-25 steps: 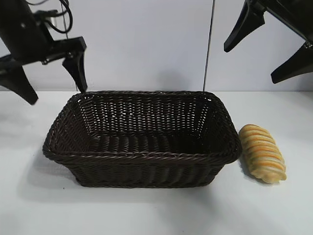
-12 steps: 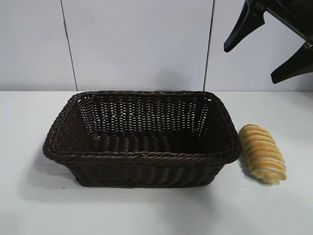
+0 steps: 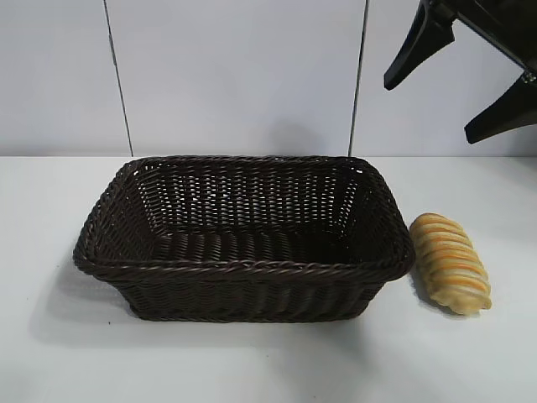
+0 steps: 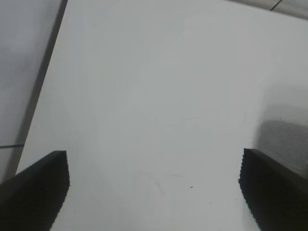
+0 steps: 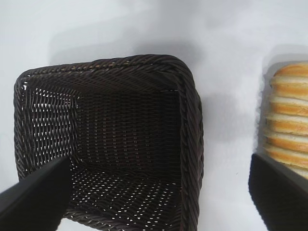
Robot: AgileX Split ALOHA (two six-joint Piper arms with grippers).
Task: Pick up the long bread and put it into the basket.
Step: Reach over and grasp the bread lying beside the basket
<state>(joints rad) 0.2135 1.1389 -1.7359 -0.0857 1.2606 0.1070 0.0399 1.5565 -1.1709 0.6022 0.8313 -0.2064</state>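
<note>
Long bread [image 3: 449, 262] on the white table [image 3: 252, 361], just beside the basket's right end, apart from any finger. Basket [image 3: 243, 237] at mid-table, dark wicker, nothing inside. Right gripper [image 3: 453, 80] high at the upper right of the exterior view, above and behind the loaf, fingers spread wide, nothing held or touched. Left gripper [image 4: 154, 192] outside the exterior view altogether. Seen only from the left wrist: two dark serrated fingertips [image 4: 36, 190] set far apart over bare tabletop, gripping nothing. Seen only from the right wrist: the basket's woven floor and braided rim [image 5: 190, 139] from above, the bread's ridged side [image 5: 288, 130] just past that rim, and the right gripper's own dark fingertips [image 5: 276, 195] wide apart, one over the basket, the other over the loaf's end. Behind everything, a pale panelled wall [image 3: 235, 75].
</note>
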